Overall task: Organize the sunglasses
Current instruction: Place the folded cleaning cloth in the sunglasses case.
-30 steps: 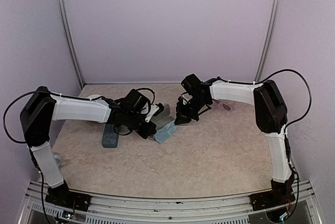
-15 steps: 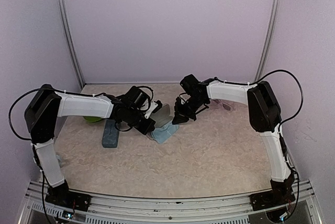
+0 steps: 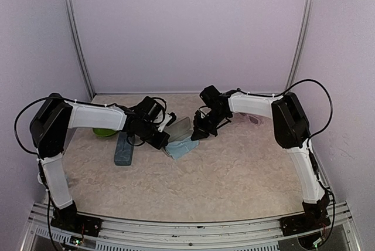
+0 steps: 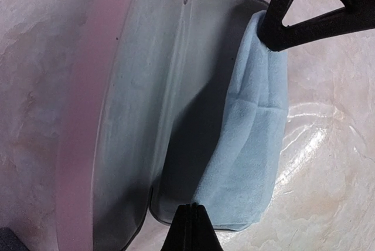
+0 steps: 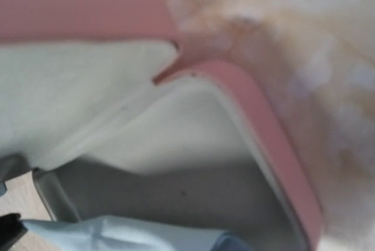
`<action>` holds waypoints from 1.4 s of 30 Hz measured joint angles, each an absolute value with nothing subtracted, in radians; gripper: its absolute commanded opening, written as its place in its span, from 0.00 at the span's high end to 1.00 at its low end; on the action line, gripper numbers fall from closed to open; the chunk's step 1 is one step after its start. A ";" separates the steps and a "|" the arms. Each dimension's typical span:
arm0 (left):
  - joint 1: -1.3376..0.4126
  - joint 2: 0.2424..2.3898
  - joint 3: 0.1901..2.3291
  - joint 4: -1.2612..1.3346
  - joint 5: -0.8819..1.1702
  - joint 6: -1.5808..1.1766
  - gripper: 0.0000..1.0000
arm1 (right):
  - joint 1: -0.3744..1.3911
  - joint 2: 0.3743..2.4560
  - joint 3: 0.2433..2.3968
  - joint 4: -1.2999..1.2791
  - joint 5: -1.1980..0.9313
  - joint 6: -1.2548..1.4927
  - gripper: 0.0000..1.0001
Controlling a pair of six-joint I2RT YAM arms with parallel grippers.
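Left wrist: cloth (image 4: 252, 145) in open case (image 4: 135, 116)

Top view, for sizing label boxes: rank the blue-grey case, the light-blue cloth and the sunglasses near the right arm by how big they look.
1. blue-grey case and cloth: about alike, so I can't rank them.
2. sunglasses: clearly smallest.

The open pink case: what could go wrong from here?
1. The light-blue cloth hangs over the rim of the open pink case; closing the lid now may jam on it.
2. The left fingers and right fingers are close together at the case and might collide.
3. A pair of sunglasses lies beside the right arm; a sweep could knock it.
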State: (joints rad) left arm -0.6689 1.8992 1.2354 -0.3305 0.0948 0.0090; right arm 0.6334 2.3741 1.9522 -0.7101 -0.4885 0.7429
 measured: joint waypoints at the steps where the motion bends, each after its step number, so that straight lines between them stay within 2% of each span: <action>1: -0.669 1.902 1.235 -0.331 0.093 0.009 0.99 | 0.633 2.379 1.956 -0.710 -0.489 0.744 1.00; 42: -0.662 1.946 1.256 -0.322 0.010 0.004 0.99 | 0.619 2.437 2.019 -0.659 -0.485 0.773 1.00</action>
State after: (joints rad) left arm -0.6617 1.9465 1.2564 -0.3222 0.0097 0.0040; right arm 0.6193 2.4371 2.0190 -0.6590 -0.4850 0.7731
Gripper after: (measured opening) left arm 0.007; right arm 0.006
